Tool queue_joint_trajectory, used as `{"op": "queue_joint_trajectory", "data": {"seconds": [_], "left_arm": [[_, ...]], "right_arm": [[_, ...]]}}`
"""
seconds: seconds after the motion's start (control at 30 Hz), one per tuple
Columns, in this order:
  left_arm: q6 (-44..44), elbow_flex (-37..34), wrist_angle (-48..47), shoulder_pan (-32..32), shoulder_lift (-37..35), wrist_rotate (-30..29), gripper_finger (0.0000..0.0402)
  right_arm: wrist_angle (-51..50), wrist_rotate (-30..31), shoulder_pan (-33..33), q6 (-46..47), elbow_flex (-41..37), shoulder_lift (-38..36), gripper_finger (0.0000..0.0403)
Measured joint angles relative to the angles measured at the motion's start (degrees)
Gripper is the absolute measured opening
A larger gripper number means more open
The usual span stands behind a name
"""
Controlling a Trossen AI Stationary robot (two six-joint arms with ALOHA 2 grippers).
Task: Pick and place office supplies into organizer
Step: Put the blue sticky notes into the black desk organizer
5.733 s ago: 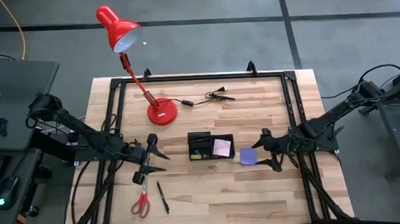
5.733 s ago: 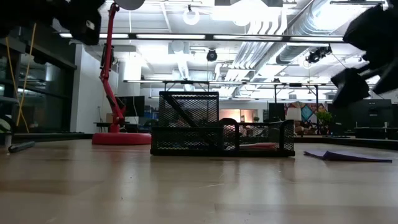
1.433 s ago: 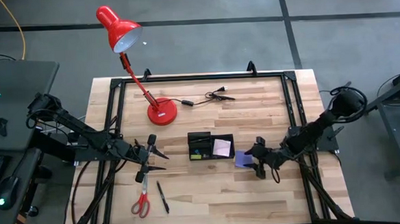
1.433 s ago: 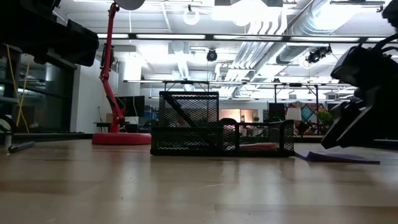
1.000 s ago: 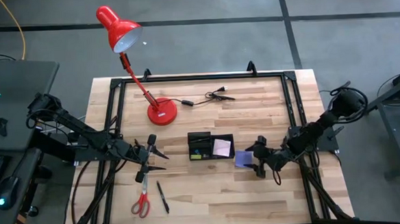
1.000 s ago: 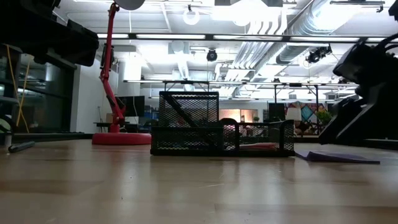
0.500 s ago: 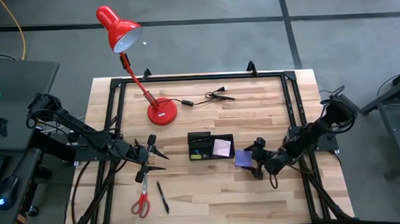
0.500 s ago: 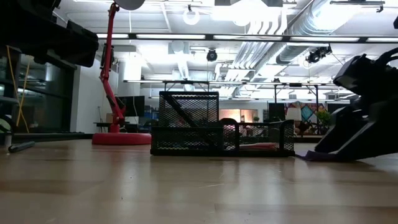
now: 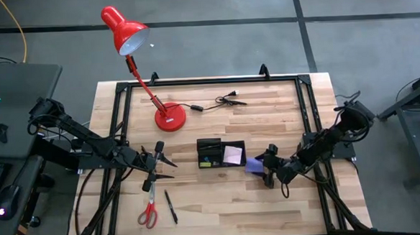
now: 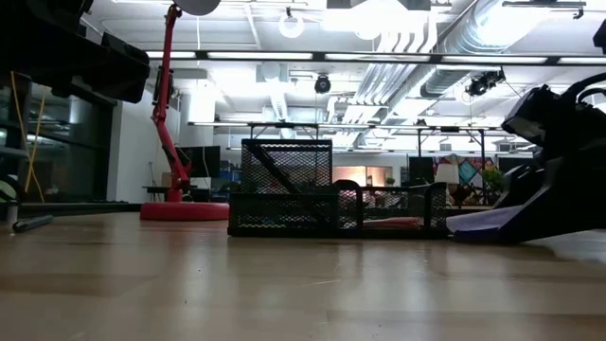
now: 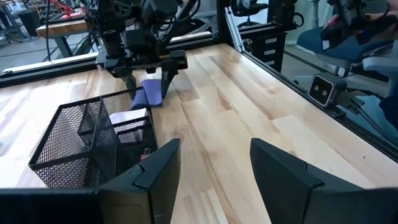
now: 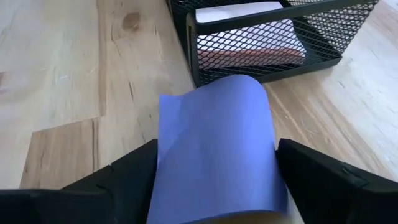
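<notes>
The purple sticky-note pad (image 9: 252, 164) sits between the fingers of my right gripper (image 9: 264, 167), just right of the black mesh organizer (image 9: 221, 153). The right gripper is closing on the pad. A pale pink pad (image 9: 233, 155) lies in the organizer's right compartment. My left gripper (image 9: 159, 165) is open and hovers left of the organizer, touching nothing. Red-handled scissors (image 9: 149, 211) and a black pen (image 9: 171, 206) lie flat on the table near the left gripper, toward the near edge. My right gripper holds the purple pad by its two opposite side edges (image 12: 163, 155), pinched between the two fingers (image 12: 118, 183). The fingers come in low, slanting from the table's right. The pad's free end (image 10: 473, 222) is tilted up off the table and curls toward the organizer.
A red desk lamp (image 9: 170, 117) stands on the far left part of the table. A black cable with plug (image 9: 220, 101) lies beyond the organizer. A black frame rail (image 9: 309, 119) runs along the table's edges. Bare wood lies near the front edge.
The right gripper has sunk low to the table and edged slightly left toward the organizer. The purple pad lay flat a second ago; now its end facing the organizer is raised and curled, and the pad sits a little nearer the organizer.
</notes>
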Motion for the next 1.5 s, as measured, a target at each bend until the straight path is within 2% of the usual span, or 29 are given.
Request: {"op": "queue_joint_trajectory", "data": {"seconds": [0.33, 0.63, 0.9, 1.1, 1.37, 1.5], "left_arm": [[0.01, 0.0, 0.0, 0.01, 0.0, 0.0, 0.0184], [0.0, 0.0, 0.0, 0.0, 0.0, 0.0, 0.0184], [0.01, 0.0, 0.0, 0.02, 0.0, 0.0, 0.0184], [-0.01, 0.0, 0.0, 0.02, 0.0, 0.0, 0.0184], [0.0, 0.0, 0.0, 0.02, 0.0, 0.0, 0.0184], [-0.01, 0.0, 0.0, 0.02, 0.0, 0.02, 0.0184]], "right_arm": [[6.11, 0.79, 2.55, -3.95, -0.39, 0.4, 0.0265], [7.77, 0.77, 3.3, -5.02, -0.39, 0.41, 0.0264], [12.68, -1.04, 3.32, -11.17, 1.17, 0.35, 0.0264], [12.21, -1.69, 3.32, -13.91, 5.15, 0.26, 0.0259], [4.5, -4.29, 3.3, -13.5, 11.21, 0.26, 0.024], [3.48, -5.21, 3.3, -17.12, 14.37, 0.24, 0.023]]}}
